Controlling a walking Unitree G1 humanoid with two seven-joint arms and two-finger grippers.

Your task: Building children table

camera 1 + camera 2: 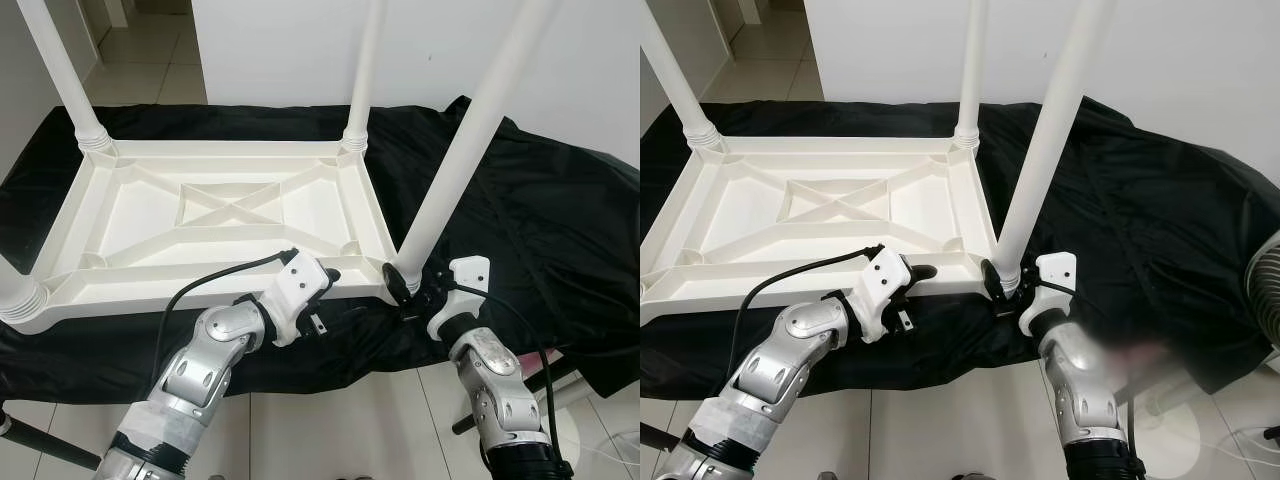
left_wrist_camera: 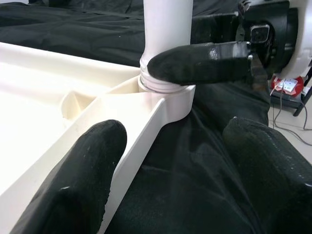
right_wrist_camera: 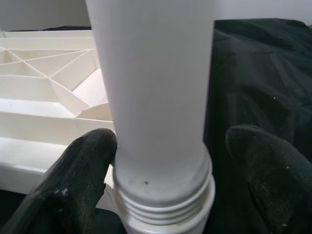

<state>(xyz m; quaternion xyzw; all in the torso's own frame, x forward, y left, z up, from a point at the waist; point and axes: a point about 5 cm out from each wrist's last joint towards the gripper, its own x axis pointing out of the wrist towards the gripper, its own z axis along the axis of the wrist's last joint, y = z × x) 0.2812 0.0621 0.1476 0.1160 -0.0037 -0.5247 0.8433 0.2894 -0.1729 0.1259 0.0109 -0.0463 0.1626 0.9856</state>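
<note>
Tabletop [image 1: 220, 215] inverted, four legs in; right end effector [image 1: 408, 290] spread around near-right leg [image 1: 450, 170], threads showing; left end effector [image 1: 322, 290] spread astride rim.

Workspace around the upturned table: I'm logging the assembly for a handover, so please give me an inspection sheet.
Surface: black cloth spread under the work, over a tiled floor.
Job's things: white table top lies upside down; four white legs stand in its corner sockets.
Clutter: red socket reel and loose cables on the floor at the right.
Grippers: right gripper straddles the near right leg's threaded base, one finger touching, the other apart. Left gripper open astride the table's near rim beside that socket.
Cables: black cable loops over the left arm; another runs by the right wrist.
Surroundings: white wall; a fan at the right.
</note>
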